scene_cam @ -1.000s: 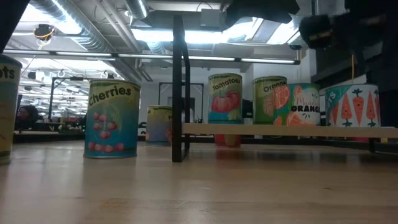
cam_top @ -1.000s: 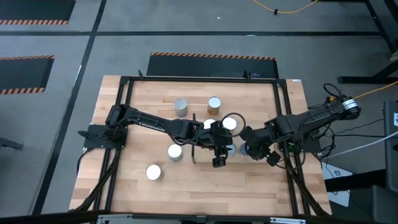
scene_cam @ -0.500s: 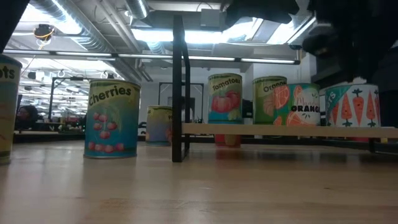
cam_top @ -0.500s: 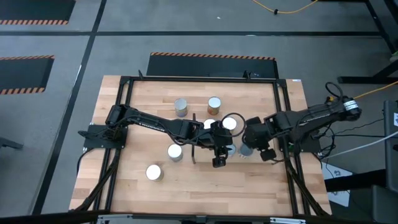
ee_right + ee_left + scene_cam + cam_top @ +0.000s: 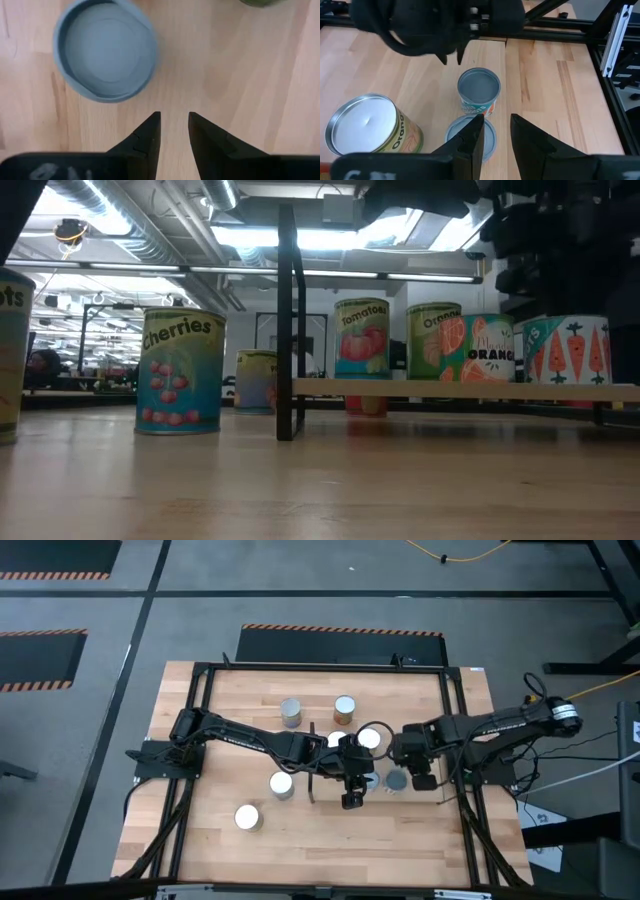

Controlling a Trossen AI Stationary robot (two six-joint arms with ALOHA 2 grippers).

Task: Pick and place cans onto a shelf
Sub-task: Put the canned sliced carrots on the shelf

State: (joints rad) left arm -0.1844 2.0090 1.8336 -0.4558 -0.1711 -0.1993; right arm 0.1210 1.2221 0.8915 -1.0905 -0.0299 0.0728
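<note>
Tools both empty: right tool [image 5: 173,131], fingers slightly parted, hovers beside a pale-blue-topped carrot can [image 5: 105,50] on the light-wood shelf [image 5: 460,390]; left tool [image 5: 494,135], fingers parted, hangs above neighbouring cans.

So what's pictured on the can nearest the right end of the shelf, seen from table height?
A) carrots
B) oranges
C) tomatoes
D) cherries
A: in the low view the carrot can stands at the right end of the shelf, past the orange can and the tomatoes can; the cherries can sits on the table, off the shelf.
</note>
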